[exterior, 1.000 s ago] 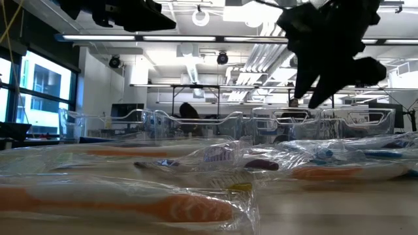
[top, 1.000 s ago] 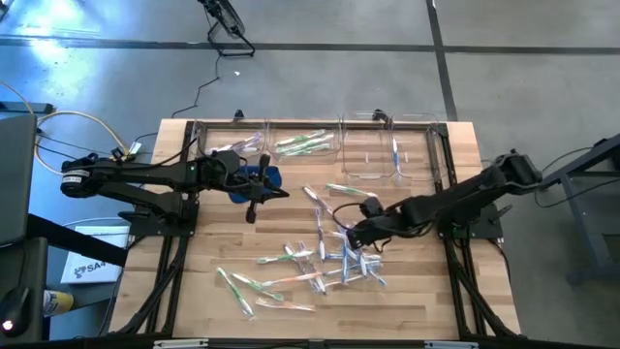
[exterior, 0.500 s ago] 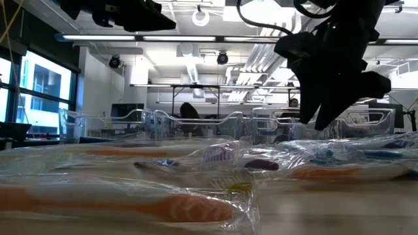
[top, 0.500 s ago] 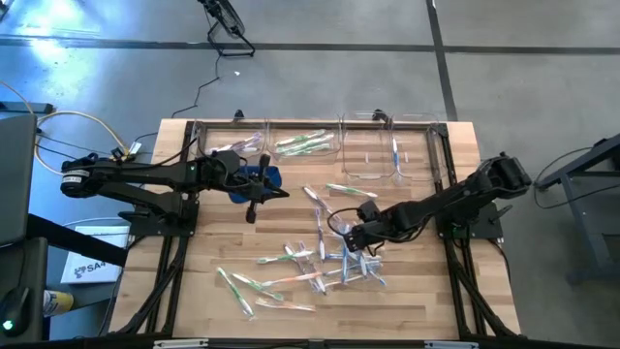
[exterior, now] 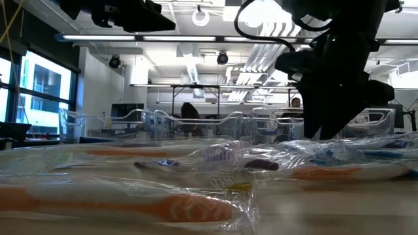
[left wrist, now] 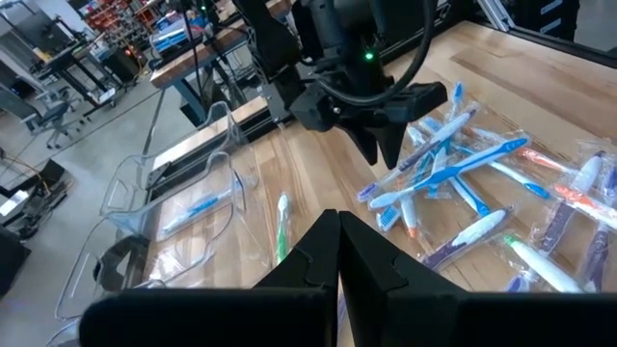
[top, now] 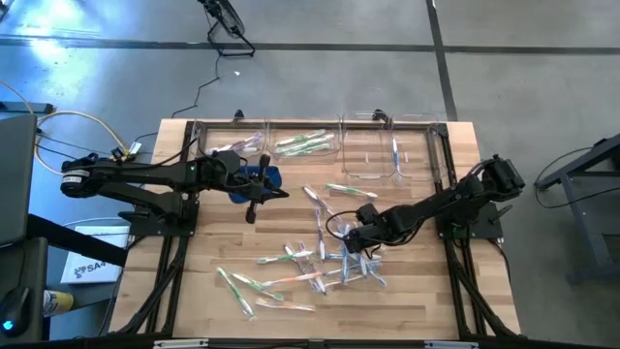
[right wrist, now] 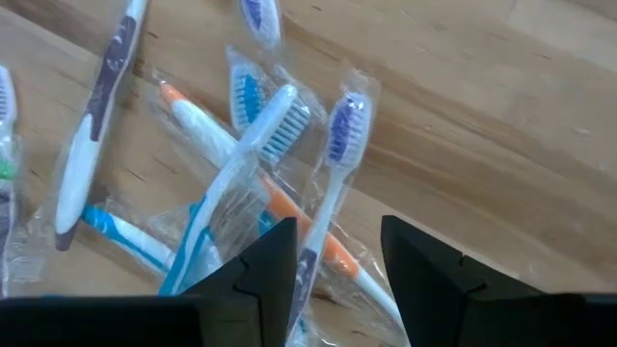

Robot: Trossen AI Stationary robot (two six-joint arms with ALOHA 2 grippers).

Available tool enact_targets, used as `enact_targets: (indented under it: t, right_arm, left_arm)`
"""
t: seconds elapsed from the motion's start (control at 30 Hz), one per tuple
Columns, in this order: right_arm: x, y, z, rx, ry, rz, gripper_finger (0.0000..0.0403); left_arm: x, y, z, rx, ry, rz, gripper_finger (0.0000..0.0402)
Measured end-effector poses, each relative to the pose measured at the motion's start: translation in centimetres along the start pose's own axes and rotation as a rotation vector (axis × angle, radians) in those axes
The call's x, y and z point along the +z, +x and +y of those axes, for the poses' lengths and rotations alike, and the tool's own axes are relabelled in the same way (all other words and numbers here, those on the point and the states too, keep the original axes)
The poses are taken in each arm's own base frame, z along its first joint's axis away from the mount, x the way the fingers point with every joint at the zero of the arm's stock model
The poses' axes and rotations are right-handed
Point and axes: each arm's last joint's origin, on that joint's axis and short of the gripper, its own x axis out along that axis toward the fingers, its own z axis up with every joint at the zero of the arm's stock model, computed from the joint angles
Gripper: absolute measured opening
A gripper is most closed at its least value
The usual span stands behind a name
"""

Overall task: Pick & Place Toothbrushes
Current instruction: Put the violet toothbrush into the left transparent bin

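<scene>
The wrapped toothbrushes (top: 329, 257) lie in a loose heap on the wooden table (top: 417, 301), mid-board toward the right arm's side, with a few more already in the clear bins (top: 320, 145) along the far edge. In the right wrist view one purple-headed toothbrush (right wrist: 333, 173) runs lengthwise straight out from between the fingers, crossing an orange-handled one. The right gripper (top: 360, 236) hangs just over the heap's far part, jaws spread and empty, by far the nearer arm. The left gripper (top: 254, 202) waits near the blue cloth (top: 260, 176), clenched on nothing

Right claw (right wrist: 335, 253) agape, left claw (left wrist: 337, 224) closed
</scene>
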Motion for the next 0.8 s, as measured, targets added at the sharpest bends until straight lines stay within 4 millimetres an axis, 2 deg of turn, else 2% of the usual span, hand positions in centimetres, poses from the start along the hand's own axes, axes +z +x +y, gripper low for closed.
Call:
enact_targets:
  t: [0.6, 0.8]
  right_arm:
    - [0.07, -0.02, 0.2, 0.017, 0.014, -0.035, 0.0146]
    - [-0.11, -0.01, 0.22, 0.025, 0.005, 0.032, 0.0146]
  left_arm:
    - [0.0, 0.0, 0.0, 0.0, 0.0, 0.0, 0.0001]
    - [0.0, 0.0, -0.01, -0.001, 0.0, 0.0, 0.0001]
